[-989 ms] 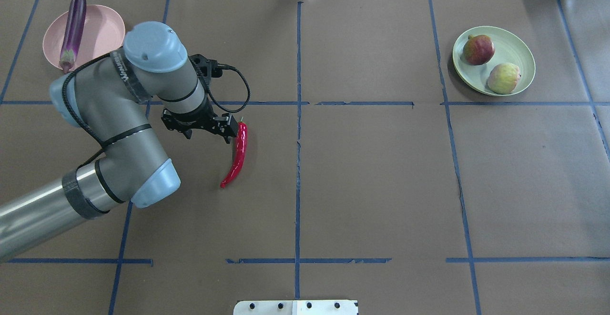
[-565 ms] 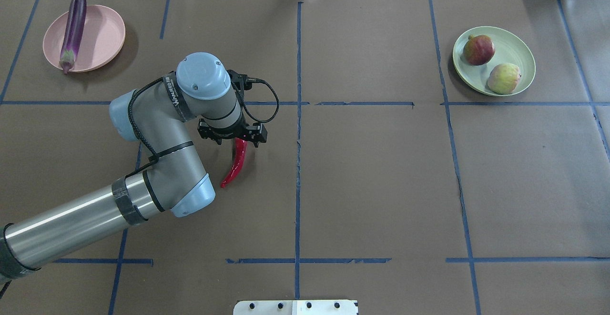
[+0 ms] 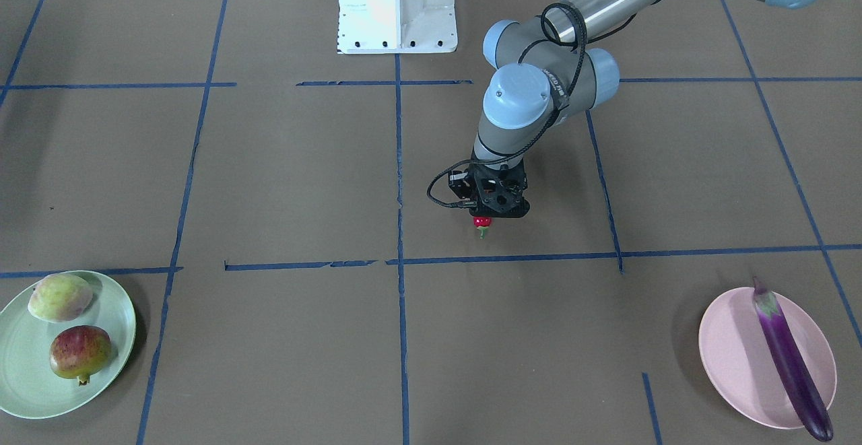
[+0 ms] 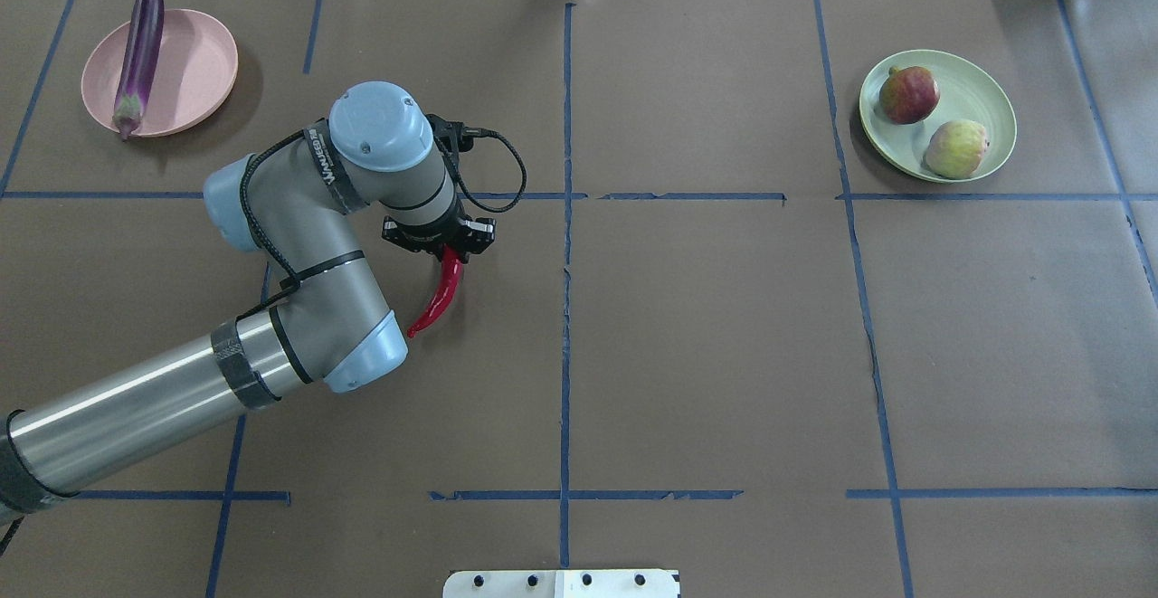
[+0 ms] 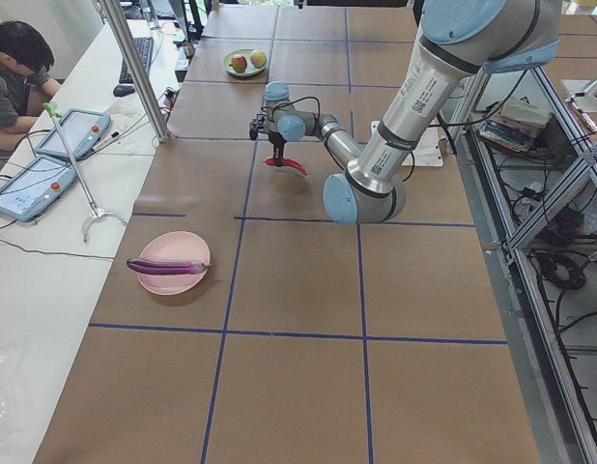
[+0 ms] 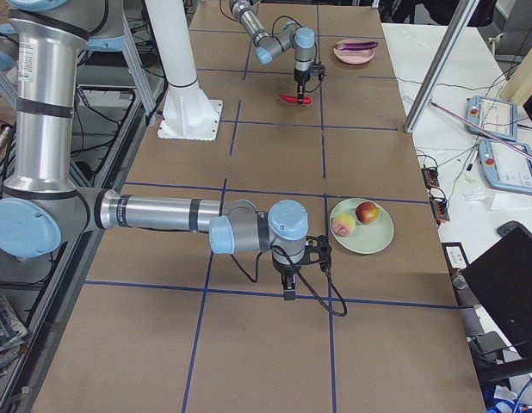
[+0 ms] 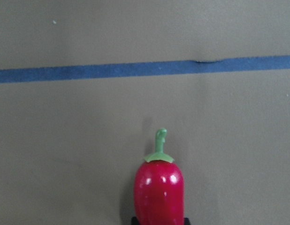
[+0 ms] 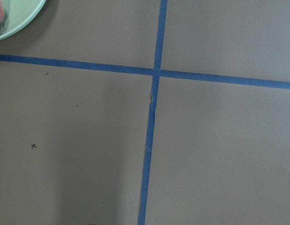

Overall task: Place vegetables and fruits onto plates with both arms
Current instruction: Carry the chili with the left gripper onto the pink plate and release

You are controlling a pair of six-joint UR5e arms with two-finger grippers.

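The left tool (image 4: 441, 250) is clamped on the chili pepper (image 4: 436, 295) just behind its green stem, at the thick end, so the slim tip hangs free, seemingly just off the surface (image 4: 724, 327); its long axis runs roughly near-to-far, stem away from the robot, tip trailing back and leftward; the right tool (image 6: 287, 282) hovers beside the mint plate (image 4: 982, 82), and it is fully open; farthest, the pink plate (image 4: 194, 64) holding the eggplant (image 4: 140, 37) is the likely destination.

Bright, even light from above; all views are sharp. Soft shadows fall right of the pale pink round plate (image 4: 194, 64), upper left of the overhead view. White glints dot the glossy red chili pepper (image 7: 159, 194) at the left wrist view's bottom centre.
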